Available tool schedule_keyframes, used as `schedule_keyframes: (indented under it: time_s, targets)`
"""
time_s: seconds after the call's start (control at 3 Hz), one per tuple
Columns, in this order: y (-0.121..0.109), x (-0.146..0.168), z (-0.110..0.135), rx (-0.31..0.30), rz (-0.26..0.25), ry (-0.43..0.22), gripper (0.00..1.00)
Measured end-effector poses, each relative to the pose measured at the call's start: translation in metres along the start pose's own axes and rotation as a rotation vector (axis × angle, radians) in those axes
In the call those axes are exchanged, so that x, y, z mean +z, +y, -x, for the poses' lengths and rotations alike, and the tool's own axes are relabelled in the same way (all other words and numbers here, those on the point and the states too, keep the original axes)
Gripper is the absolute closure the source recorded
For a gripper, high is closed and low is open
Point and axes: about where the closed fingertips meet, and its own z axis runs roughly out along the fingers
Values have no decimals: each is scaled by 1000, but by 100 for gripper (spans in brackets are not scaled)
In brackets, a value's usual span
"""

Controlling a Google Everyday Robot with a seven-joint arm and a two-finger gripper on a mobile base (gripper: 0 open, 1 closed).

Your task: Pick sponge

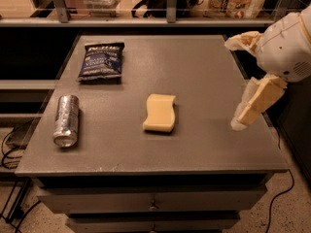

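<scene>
Only one camera view here, looking down over a grey counter (204, 72) from the front. The sponge (159, 113) lies flat around the middle of the counter, a bit towards the front edge, pale yellow face up. The tool (233, 81) is off at the right side, over the counter's right edge, well apart from the sponge and not touching it. So from the tool the sponge sits to the camera's left with bare counter between them. The tool's two cream-yellow fingers (257, 101) are spread wide, one up near the far right part of the counter and the other lower down, angled towards the surface, with nothing between them. The white rounded arm housing (286, 45) sits behind them at the right border. The sponge's long axis runs roughly front to back, away from the camera, leaning just slightly. Its wavy S-curved sides face left and right, and its short ends face the front and back of the counter. Other stuff: a silver can (66, 120) lies on its side near the left edge, also pointing front to back, and a dark blue snack bag (101, 59) lies flat at the far left. Both are well away from the sponge.
</scene>
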Motion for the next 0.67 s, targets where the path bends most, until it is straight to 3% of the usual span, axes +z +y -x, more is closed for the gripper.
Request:
schedule_keyframes:
  time_s: [0.67]
  targets:
    - [8,31,23,13,58,-43,0]
